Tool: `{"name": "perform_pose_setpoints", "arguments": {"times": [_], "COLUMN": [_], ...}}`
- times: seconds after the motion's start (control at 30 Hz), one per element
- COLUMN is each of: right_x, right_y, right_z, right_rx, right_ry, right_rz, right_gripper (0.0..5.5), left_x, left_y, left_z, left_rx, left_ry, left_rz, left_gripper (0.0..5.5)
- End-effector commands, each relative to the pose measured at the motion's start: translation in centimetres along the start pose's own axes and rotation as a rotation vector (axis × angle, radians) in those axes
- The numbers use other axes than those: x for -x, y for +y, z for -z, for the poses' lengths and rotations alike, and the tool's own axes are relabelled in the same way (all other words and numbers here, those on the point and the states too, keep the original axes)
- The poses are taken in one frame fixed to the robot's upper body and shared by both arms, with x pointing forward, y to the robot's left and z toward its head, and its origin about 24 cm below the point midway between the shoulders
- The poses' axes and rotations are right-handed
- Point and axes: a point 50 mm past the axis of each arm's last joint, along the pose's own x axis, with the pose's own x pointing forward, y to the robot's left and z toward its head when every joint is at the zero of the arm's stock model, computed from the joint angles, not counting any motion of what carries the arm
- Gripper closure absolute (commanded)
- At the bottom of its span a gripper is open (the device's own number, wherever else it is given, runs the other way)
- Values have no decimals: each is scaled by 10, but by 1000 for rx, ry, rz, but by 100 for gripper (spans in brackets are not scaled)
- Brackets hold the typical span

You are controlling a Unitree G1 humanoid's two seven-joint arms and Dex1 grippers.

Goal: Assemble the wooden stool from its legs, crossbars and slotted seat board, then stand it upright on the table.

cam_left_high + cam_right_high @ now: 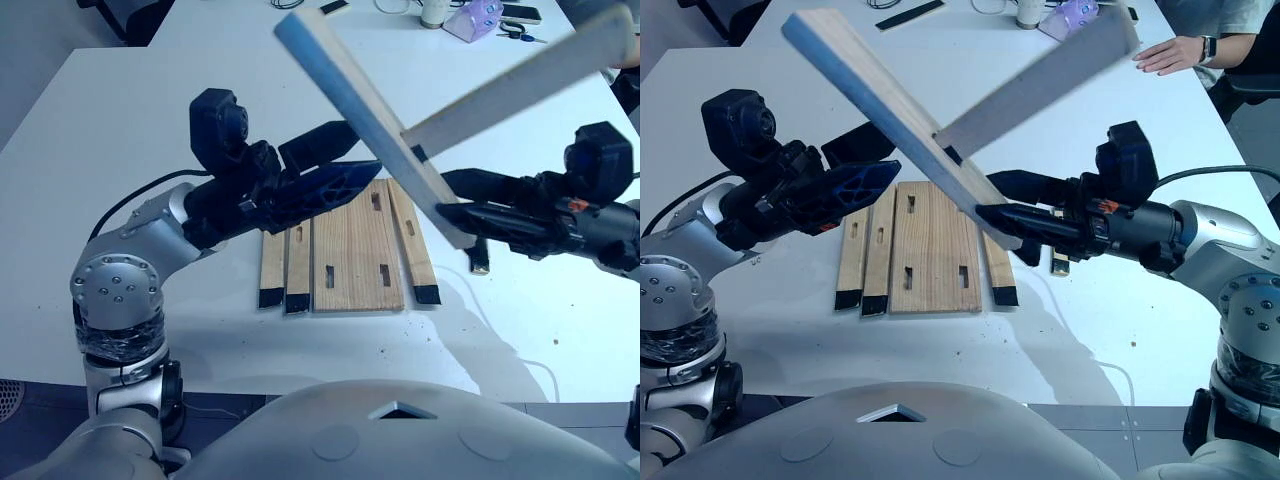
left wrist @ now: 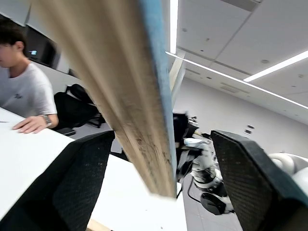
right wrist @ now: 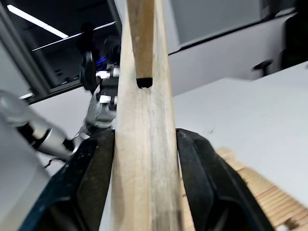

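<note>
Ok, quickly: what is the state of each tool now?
Left tool: open, holding nothing.
Right tool: closed on the leg.

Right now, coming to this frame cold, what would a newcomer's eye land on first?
A long wooden leg with a crossbar plugged into its side is raised at a slant over the table. The right gripper is shut on the leg's lower end, and the left gripper is open, close to the leg's middle. Beneath them the slotted seat board lies flat, with narrower pieces on both sides.
</note>
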Motion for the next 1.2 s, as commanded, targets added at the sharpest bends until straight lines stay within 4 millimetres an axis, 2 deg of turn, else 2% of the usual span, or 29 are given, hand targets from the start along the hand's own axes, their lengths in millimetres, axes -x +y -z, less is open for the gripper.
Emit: {"name": "perform_pose_setpoints", "arguments": {"times": [0.03, 0.3, 0.6, 0.67, 0.93, 0.97, 1.07, 1.2], "right_x": [-3, -7, -3, -2, 0, 1, 8, 19], "right_y": [1, 3, 0, -1, -6, -8, -13, -17], "right_z": [-4, -4, -1, 0, 5, 4, 1, 7], "right_rx": [3, 20, 52, 56, 85, 89, 89, 76], "right_ry": [19, 24, 72, 82, 130, 127, 96, 94], "right_rz": [-61, -94, -69, -69, -23, -6, 42, 110], "right_gripper": [348, 348, 348, 348, 348, 311, 271, 270], "left_x": [-4, -2, 6, 6, 9, 12, 27, 48], "left_y": [2, 7, 6, 5, 5, 7, 16, 16], "left_z": [-1, 11, 14, 15, 17, 17, 12, 3], "left_rx": [-23, -55, -68, -72, -92, -101, -162, -251], "left_ry": [32, 115, 139, 142, 153, 156, 184, 261], "left_rz": [19, 18, 59, 62, 56, 33, -75, -161], "left_gripper": [179, 179, 330, 345, 346, 346, 346, 346]}}
